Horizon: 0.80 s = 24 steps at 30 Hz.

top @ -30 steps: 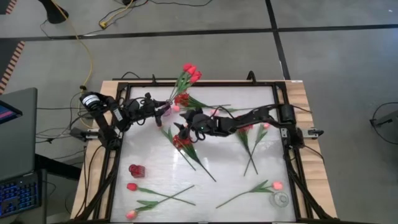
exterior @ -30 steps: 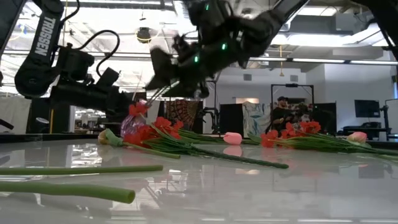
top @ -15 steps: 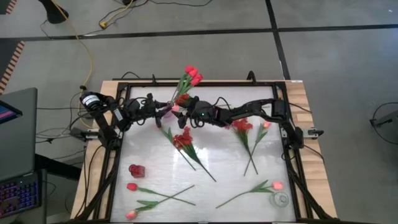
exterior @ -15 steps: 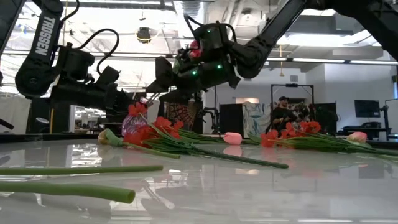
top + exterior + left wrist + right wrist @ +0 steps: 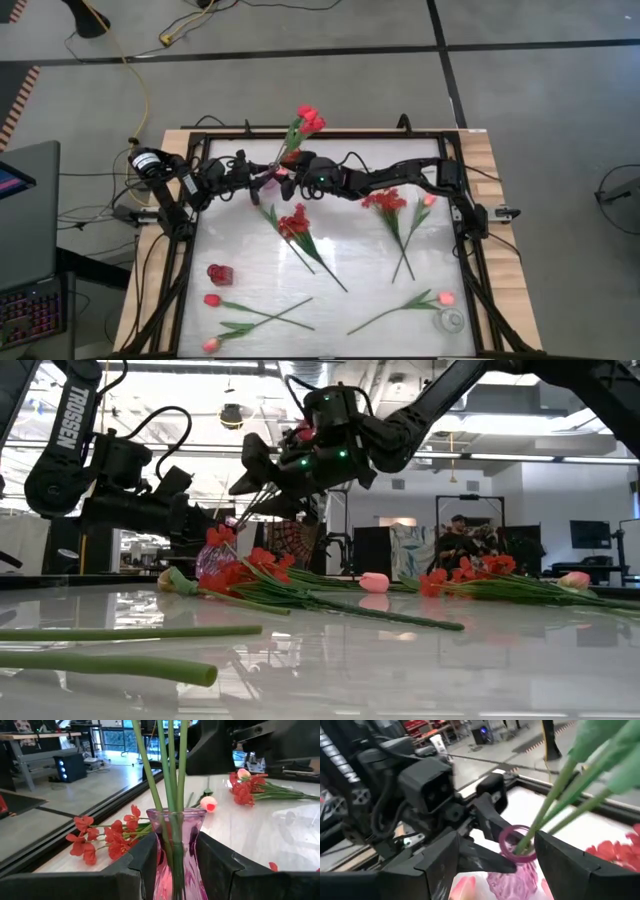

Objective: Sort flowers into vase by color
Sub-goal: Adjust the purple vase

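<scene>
Left pincer clamped around neck of purple vase, near table's far edge. Four red tulips stand in vase, stems leaning outward. Right pincer spread wide, empty, hovering just above vase rim. Red blossom sprays, pink tulips lie scattered over table.

4 stems in 1 purple vase; 2 arms; 1 person.

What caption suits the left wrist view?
Left hand grips a purple vase holding four green stems.
</scene>
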Tool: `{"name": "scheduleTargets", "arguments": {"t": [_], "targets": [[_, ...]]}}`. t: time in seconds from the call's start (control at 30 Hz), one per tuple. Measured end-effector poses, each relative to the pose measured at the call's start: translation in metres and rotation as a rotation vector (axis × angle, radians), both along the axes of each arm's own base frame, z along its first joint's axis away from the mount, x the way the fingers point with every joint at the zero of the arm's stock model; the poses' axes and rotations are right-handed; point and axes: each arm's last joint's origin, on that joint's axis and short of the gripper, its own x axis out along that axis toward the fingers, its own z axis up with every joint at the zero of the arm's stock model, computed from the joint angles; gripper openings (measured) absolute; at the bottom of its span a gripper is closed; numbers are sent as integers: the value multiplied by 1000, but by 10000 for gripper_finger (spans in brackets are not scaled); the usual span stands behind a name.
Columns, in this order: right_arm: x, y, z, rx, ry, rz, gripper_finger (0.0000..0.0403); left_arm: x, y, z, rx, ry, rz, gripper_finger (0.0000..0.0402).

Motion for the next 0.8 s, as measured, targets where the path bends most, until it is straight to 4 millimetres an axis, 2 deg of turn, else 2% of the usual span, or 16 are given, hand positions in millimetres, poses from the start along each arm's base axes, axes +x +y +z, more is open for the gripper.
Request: {"name": "scheduleTargets", "arguments": {"t": [0.13,0.33,0.67,0.8], "targets": [[0,-6,1,76,3,-27,286,0,0,0,0,0,0,109],[0,-7,1,102,-11,-34,286,0,0,0,-4,-2,0,109],[3,9,1,106,-12,-58,286,0,0,0,-7,-3,0,109],[8,11,-14,105,-16,-63,286,0,-1,0,-12,-5,-10,109]]}}
